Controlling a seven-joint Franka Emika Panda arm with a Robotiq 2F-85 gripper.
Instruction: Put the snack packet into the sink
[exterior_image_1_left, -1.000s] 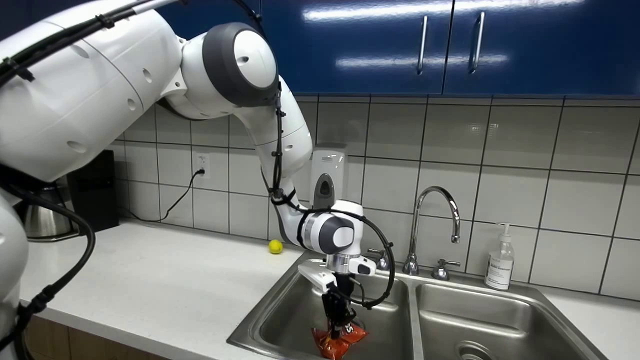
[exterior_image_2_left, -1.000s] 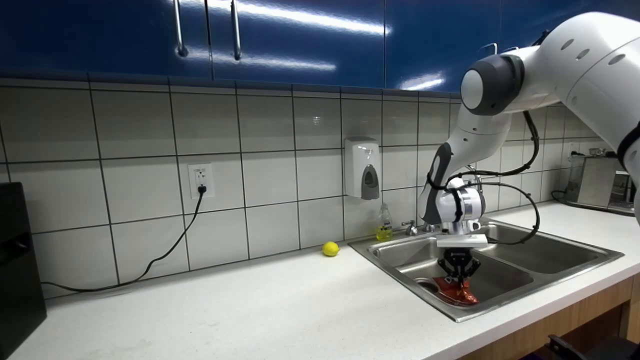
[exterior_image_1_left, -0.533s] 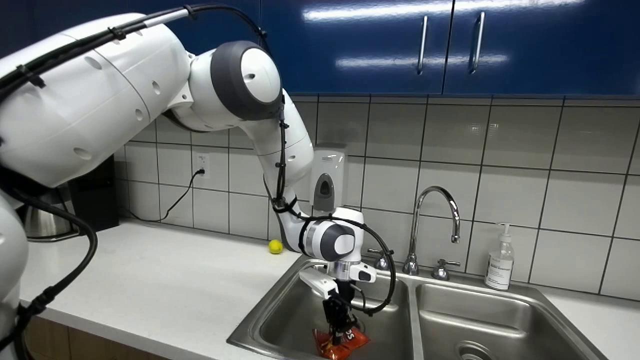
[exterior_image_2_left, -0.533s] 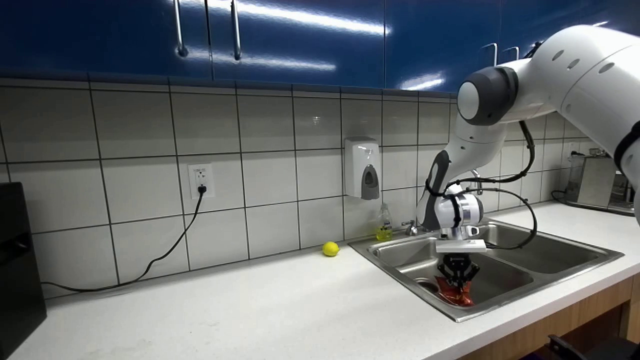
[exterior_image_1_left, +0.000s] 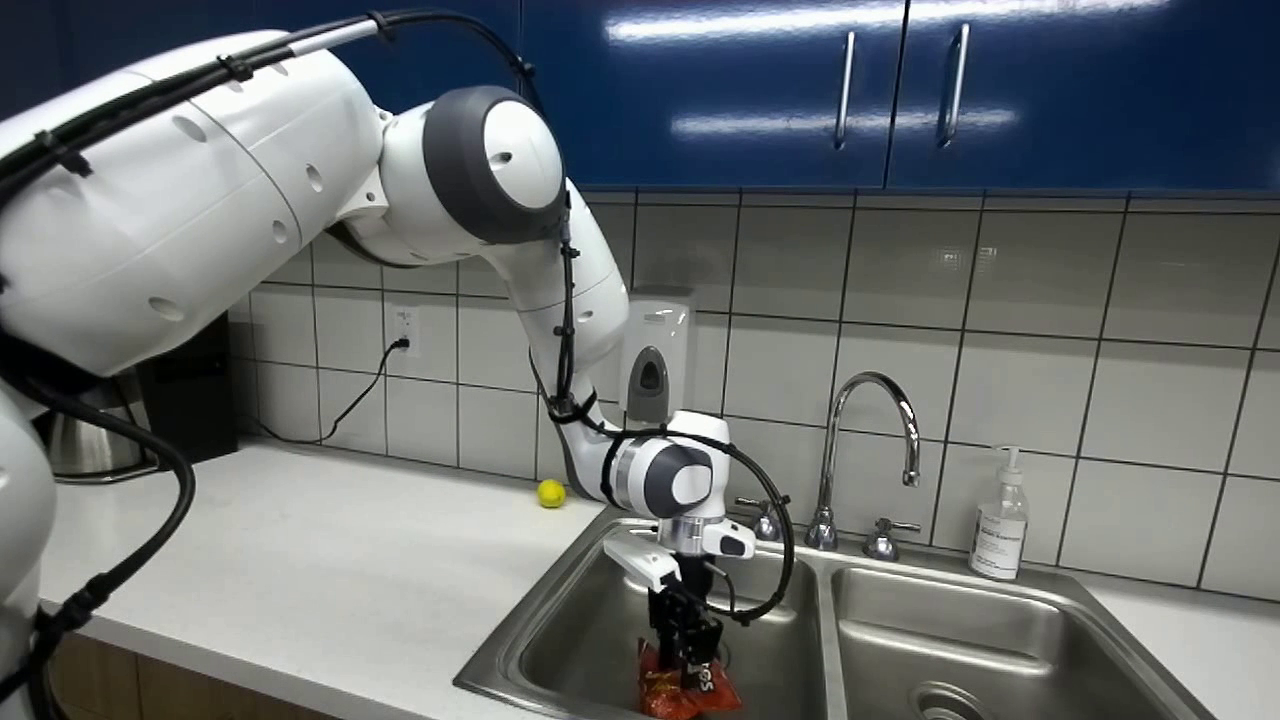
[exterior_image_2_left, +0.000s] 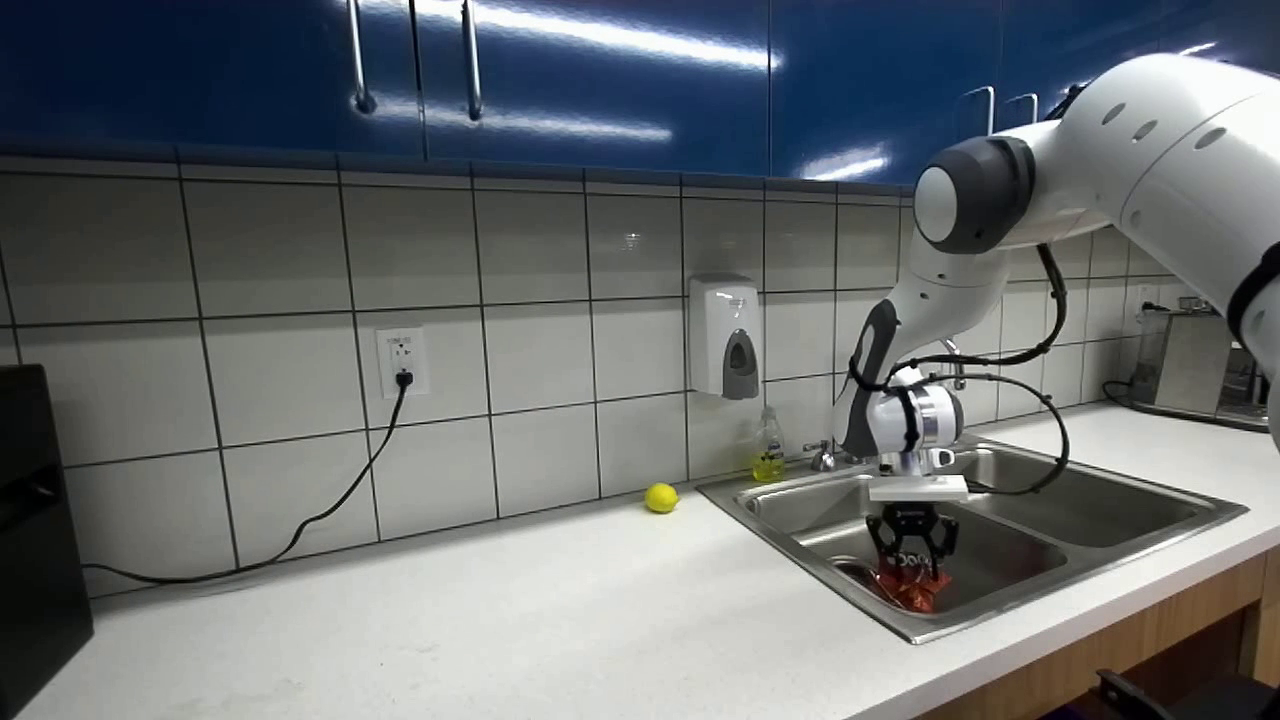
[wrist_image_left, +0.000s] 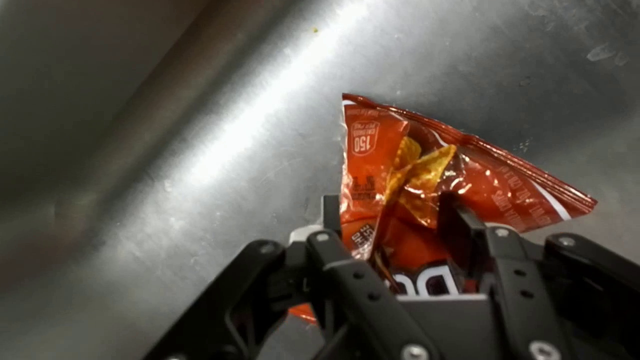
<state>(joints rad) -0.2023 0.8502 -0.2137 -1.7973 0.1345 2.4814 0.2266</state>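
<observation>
The gripper (wrist_image_left: 395, 220), its jaws part-way apart and holding nothing, hides some of one red packet (wrist_image_left: 367, 160) beneath it in the left sink basin (exterior_image_1_left: 585, 630); whether the two touch is unclear. Beside the gripper is the right basin (exterior_image_1_left: 1000, 625), behind it one faucet (exterior_image_1_left: 825, 480) with two handles (exterior_image_1_left: 882, 541), and farther off one yellow ball (exterior_image_1_left: 551, 493).
</observation>
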